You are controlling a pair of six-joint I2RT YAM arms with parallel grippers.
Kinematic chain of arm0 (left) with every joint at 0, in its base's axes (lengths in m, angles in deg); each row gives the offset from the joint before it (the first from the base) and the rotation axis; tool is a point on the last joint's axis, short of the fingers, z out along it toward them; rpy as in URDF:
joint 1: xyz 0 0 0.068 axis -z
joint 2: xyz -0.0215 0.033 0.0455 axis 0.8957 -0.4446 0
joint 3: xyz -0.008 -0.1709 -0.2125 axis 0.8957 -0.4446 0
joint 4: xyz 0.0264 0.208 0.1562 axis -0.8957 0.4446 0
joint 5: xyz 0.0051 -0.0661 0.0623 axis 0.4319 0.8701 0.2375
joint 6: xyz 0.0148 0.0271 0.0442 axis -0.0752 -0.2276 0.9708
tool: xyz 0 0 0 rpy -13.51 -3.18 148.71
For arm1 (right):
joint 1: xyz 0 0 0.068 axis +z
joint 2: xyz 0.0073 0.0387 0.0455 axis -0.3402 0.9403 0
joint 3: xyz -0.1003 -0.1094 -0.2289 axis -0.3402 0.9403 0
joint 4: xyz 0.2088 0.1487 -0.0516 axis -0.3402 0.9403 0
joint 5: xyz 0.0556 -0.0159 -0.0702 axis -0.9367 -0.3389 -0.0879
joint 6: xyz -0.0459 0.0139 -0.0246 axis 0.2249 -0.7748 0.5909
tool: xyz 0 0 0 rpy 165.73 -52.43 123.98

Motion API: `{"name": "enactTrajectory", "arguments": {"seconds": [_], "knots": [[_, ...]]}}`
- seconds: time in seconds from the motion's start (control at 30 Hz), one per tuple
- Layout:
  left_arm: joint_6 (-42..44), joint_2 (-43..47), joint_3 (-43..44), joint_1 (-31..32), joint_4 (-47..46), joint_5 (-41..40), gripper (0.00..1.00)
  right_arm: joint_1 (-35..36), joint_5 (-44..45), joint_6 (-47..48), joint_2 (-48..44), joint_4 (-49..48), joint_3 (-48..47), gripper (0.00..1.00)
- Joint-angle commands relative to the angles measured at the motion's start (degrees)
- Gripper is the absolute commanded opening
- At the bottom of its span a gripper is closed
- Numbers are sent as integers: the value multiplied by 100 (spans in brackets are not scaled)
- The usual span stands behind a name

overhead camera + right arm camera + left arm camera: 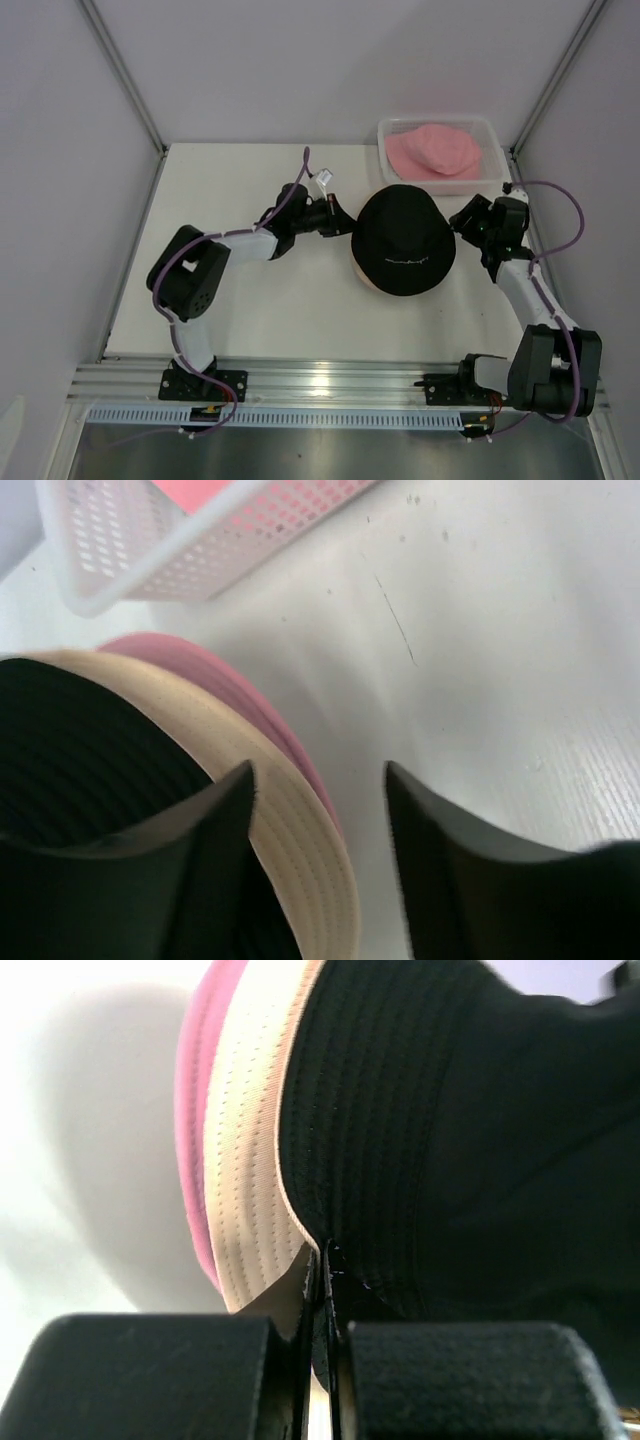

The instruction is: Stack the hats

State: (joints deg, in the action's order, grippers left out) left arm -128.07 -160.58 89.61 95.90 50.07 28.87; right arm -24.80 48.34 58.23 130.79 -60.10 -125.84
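Note:
A black hat lies on top of a stack in the middle of the table, with a beige hat peeking out beneath. The left wrist view shows the layers: pink hat, beige hat, black hat. My left gripper is shut on the black hat's left brim. My right gripper is open at the stack's right edge, its left finger over the black brim and beige brim. A second pink hat lies in the bin.
The clear plastic bin stands at the back right corner, close to my right arm; its perforated wall shows in the right wrist view. White walls and metal posts enclose the table. Bare table lies left and in front of the stack.

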Motion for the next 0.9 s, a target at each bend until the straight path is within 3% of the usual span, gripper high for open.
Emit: {"name": "enactTrajectory", "arguments": {"seconds": [0.0, 0.1, 0.23, 0.5, 0.63, 0.87], "knots": [[499, 194, -119, -65, 956, 74, 4, -54, 203, 443, -335, 825, -921, 63], [516, 291, -5, -65, 1079, 145, 18, -264, 115, 602, -431, 1178, -1607, 80], [683, 642, 127, -65, 1448, 127, 38, -669, -359, 672, -467, 1293, -2249, 89], [1113, 1618, 382, -276, 2309, -232, 67, -1056, -887, 1058, 77, 1503, -3198, 99], [1701, 2233, 672, -487, 3099, -698, 99, -1161, -1124, 1112, 621, 1425, -3673, 99], [2494, 2919, 1340, -487, 3954, -1209, 99, -1179, -1397, 998, 1631, 1030, -4332, 99]]}}
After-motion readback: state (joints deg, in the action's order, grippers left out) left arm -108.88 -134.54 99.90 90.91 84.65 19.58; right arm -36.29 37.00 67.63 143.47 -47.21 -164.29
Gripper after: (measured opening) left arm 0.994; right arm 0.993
